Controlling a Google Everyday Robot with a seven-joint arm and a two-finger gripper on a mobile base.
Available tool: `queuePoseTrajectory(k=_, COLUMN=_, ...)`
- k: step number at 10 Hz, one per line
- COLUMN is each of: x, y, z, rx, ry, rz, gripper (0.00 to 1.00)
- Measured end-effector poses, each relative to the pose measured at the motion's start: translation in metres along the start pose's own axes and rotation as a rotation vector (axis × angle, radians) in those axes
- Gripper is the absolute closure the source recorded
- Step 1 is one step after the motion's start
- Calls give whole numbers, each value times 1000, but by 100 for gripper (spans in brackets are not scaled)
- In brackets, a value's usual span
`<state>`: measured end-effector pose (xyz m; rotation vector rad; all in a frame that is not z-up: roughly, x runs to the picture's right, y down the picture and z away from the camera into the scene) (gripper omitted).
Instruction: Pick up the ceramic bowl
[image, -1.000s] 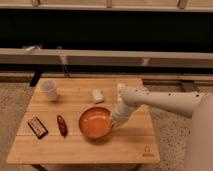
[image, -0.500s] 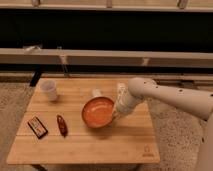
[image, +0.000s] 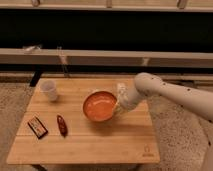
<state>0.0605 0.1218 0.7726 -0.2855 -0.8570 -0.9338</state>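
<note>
The ceramic bowl (image: 99, 106), wide, glossy and orange-red, is held above the middle of the wooden table (image: 100, 145), tilted so its inside faces the camera. My gripper (image: 119, 106) is at the bowl's right rim and shut on it. The white arm comes in from the right side of the view. The bowl's shadow falls on the table just below it.
A small white cup (image: 49, 90) stands at the table's back left. A dark red oblong item (image: 61, 125) and a small dark packet (image: 37, 126) lie at the front left. A pale object (image: 121, 88) sits behind the gripper. A long rail (image: 100, 56) runs behind the table.
The bowl has left the table: it has risen, moved toward the back and tipped up in the gripper. The arm has lifted with it.
</note>
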Motion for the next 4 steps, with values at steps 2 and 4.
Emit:
queuePoseTrajectory(k=2, x=0, y=-3, z=-7, rx=46, ry=-22, rz=-20, gripper=100)
queuePoseTrajectory(k=4, x=-1, y=-4, z=-8, rx=52, ry=-30, rz=-24, gripper=100)
